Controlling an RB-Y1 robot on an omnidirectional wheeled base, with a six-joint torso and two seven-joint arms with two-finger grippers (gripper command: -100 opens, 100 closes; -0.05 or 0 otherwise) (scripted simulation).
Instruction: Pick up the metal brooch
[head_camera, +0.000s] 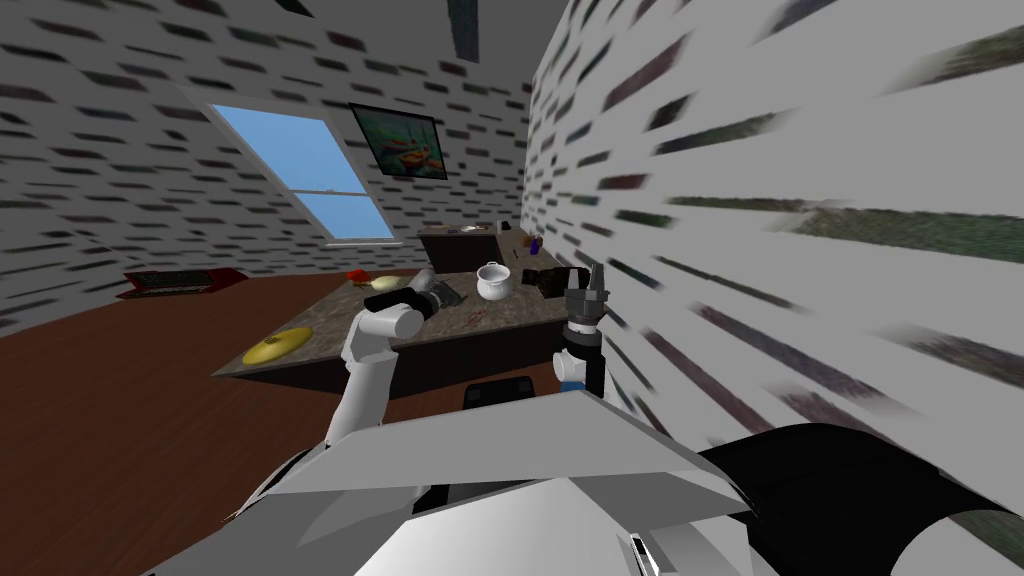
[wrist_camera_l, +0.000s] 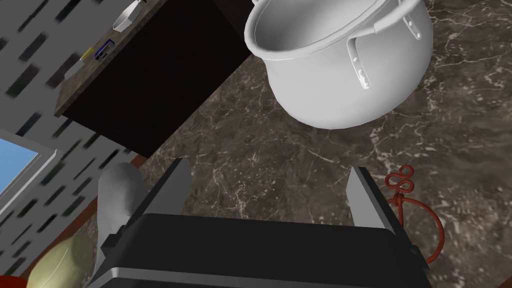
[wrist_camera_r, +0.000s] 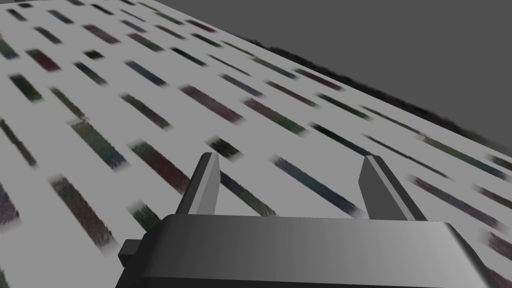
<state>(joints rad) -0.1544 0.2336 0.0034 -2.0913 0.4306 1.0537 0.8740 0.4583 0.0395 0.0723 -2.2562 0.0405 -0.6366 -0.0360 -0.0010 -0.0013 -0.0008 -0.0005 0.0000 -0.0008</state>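
My L gripper: released, over marble table. Red wire brooch just beside one finger; white pot ahead. R gripper: released.

Dark marbled table — white two-handled pot upright toward its far side, yellow dish near the front left corner. Second, darker table just beyond. Far wall — window, framed picture.
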